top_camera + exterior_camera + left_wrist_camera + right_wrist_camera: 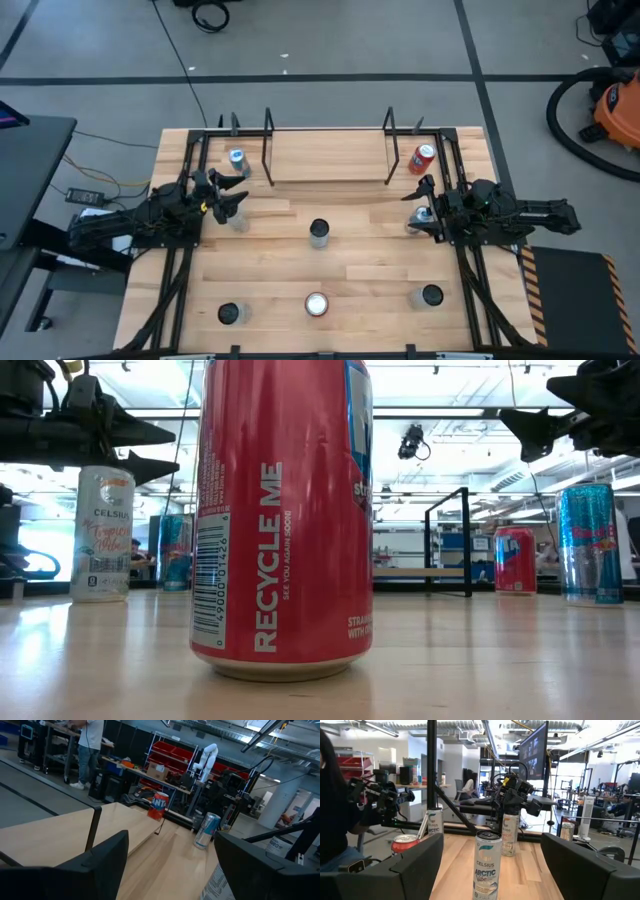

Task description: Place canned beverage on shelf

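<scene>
This is a robotics lab or workshop: a light-wood table (350, 250) on a grey floor crossed by dark tape lines, with an orange shop vacuum (612, 105) at about 2 o'clock from the table. Beyond it the wrist views show red parts bins (172, 757), a white robot arm (206, 759), cluttered workbenches, monitors (536, 749) and exposed ceiling ducts, with a person (89, 747) standing at a bench.

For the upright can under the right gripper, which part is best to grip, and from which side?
Probably the upper side wall. The can stands upright, and the right gripper hovers over it with fingers apart. Descending from above, with one finger on either side of its round body just below the rim, seems the simplest approach.
</scene>
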Robot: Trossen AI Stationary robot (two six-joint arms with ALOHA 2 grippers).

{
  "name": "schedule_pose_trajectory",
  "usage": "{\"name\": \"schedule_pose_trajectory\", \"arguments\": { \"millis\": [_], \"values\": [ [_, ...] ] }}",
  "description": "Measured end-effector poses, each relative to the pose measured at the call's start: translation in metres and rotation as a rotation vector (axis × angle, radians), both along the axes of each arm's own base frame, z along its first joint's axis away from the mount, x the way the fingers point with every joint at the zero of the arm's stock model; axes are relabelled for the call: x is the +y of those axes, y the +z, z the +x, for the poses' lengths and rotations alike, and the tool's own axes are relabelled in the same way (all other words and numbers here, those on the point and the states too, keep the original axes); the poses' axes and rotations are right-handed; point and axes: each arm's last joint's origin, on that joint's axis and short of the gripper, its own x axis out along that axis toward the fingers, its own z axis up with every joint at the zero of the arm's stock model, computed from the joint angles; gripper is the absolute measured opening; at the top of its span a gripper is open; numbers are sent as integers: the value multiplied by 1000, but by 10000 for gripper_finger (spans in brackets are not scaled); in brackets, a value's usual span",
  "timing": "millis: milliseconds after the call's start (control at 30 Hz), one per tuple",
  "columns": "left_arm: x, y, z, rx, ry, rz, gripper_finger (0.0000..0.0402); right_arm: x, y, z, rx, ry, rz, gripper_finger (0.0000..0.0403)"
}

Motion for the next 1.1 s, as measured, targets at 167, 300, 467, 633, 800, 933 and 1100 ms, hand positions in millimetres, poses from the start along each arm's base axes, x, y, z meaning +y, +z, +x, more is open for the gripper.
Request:
{"name": "schedule_pose_trajectory", "arguments": {
  "millis": [167,300,467,633,800,933,1100],
  "values": [
    [0,0,0,0,0,0,298,0,0,0,-1,-1,0,346],
    [0,1,0,-9,0,3,298,0,1,0,-8,-8,0,346],
    [0,3,0,-27,0,6,298,0,1,0,-8,-9,0,346],
    [0,3,0,-27,0,5,298,-1,2,0,-21,-48,7,346],
    [0,3,0,-28,0,6,298,-2,2,0,-19,-49,37,346],
    [0,3,0,-34,0,7,298,-2,3,0,-20,-38,90,346],
    [0,4,0,-38,-6,8,298,-1,9,-2,-66,-3,187,346]
  ]
}}
